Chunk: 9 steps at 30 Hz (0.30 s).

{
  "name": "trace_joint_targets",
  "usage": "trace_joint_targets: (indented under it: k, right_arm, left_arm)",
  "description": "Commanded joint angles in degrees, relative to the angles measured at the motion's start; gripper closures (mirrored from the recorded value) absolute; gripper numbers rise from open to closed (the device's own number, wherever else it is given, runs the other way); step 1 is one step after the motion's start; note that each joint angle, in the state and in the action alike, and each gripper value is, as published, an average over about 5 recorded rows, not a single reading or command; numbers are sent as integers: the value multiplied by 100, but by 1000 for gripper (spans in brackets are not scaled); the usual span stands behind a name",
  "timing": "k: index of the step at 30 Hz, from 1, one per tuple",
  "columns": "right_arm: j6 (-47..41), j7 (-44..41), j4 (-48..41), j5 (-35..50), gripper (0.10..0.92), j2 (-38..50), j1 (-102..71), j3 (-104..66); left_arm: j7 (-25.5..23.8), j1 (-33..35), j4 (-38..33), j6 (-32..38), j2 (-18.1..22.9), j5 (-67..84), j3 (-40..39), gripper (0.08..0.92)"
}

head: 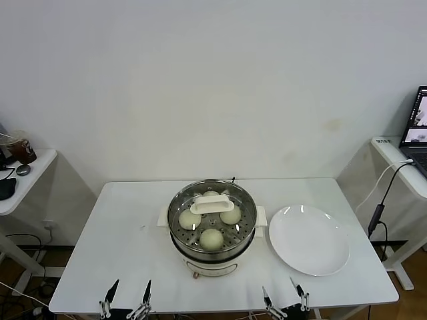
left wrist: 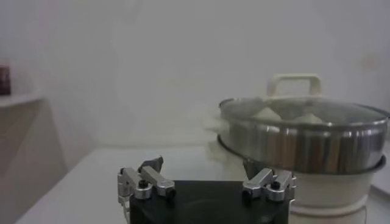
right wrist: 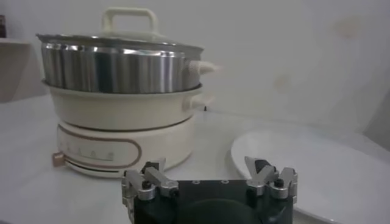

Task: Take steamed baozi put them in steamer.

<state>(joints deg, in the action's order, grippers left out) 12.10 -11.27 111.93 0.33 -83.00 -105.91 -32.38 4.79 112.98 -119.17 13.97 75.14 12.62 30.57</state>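
The steamer (head: 248, 230) stands mid-table, a shiny steel pot on a white base, with a glass lid (head: 212, 204) on top. Through the lid I see several cream-white baozi (head: 190, 219) on the perforated tray. The white plate (head: 309, 239) to its right is bare. My left gripper (head: 131, 288) hangs open at the table's front edge, left of the steamer, with nothing between its fingers. My right gripper (head: 279, 288) is open at the front edge near the plate. The left wrist view shows the open left gripper (left wrist: 203, 165) before the steamer (left wrist: 304, 146). The right wrist view shows the open right gripper (right wrist: 204, 164), the steamer (right wrist: 116, 67) and the plate (right wrist: 317, 164).
A white side table (head: 20, 183) with a mouse and a cup stands at the left. Another side table (head: 400, 167) with a laptop (head: 417, 130) and a hanging cable (head: 377, 213) stands at the right. A plain wall lies behind the table.
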Motion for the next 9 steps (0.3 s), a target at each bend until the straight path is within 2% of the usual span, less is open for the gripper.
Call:
trace_joint_targets:
  k: [1, 9]
  right_arm:
    - [-63, 9, 125, 67, 203, 131, -131, 37]
    - [-34, 14, 84, -26, 203, 176, -136, 63]
  left_arm:
    - [-129, 300, 375, 492, 122, 115, 167, 177]
    - [-162, 281, 367, 478, 143, -57, 148, 177]
